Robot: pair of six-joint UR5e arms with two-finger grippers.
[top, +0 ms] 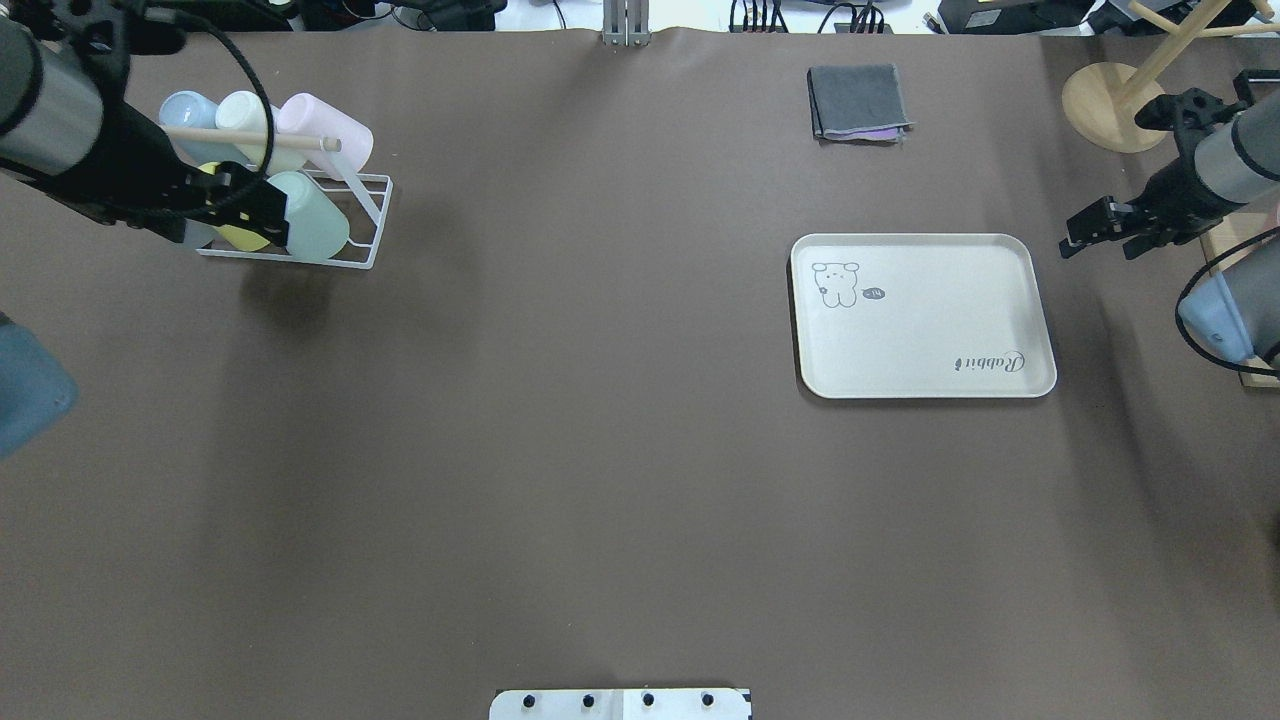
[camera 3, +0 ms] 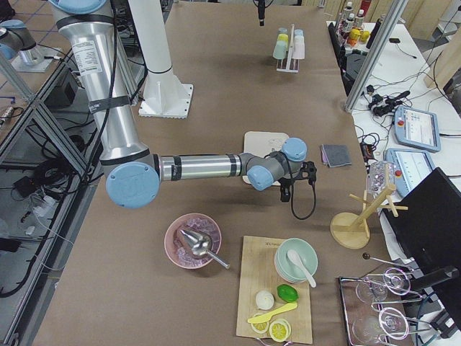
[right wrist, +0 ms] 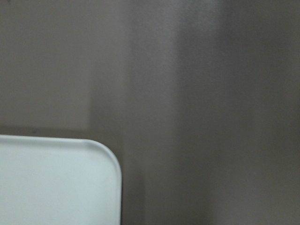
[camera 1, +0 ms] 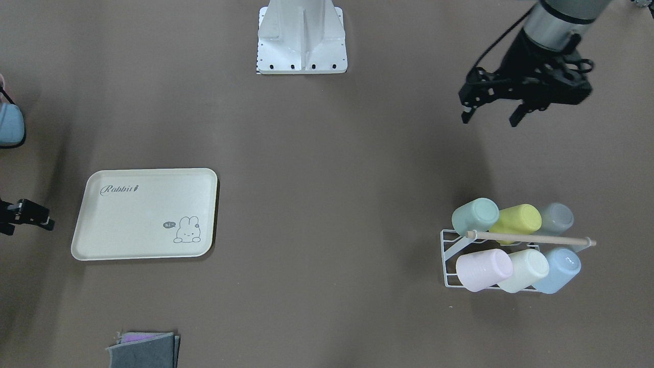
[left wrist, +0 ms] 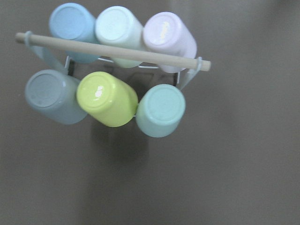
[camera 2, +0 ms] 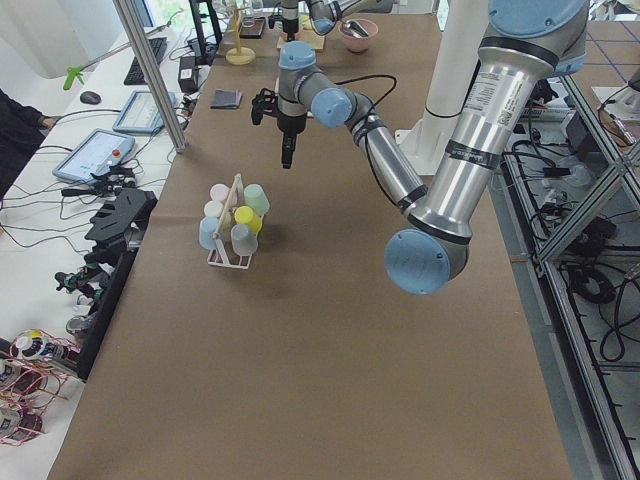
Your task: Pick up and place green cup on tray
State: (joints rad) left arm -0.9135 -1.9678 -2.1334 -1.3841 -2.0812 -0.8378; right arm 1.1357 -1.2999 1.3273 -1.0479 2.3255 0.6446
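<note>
Green cup [camera 1: 475,215] looks light, rigid, slick; we'd pinch its sidewall; left gripper [camera 1: 489,120] hangs wide, empty.

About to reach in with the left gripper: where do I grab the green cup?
Probably take the green cup by its upturned base end, from above and the robot's side; the yellow-green cup crowds one flank, and the wooden rod crosses behind.

Mint green cup [top: 318,228] in white rack [top: 290,141] far left, cream tray [top: 925,330] right, well apart
</note>
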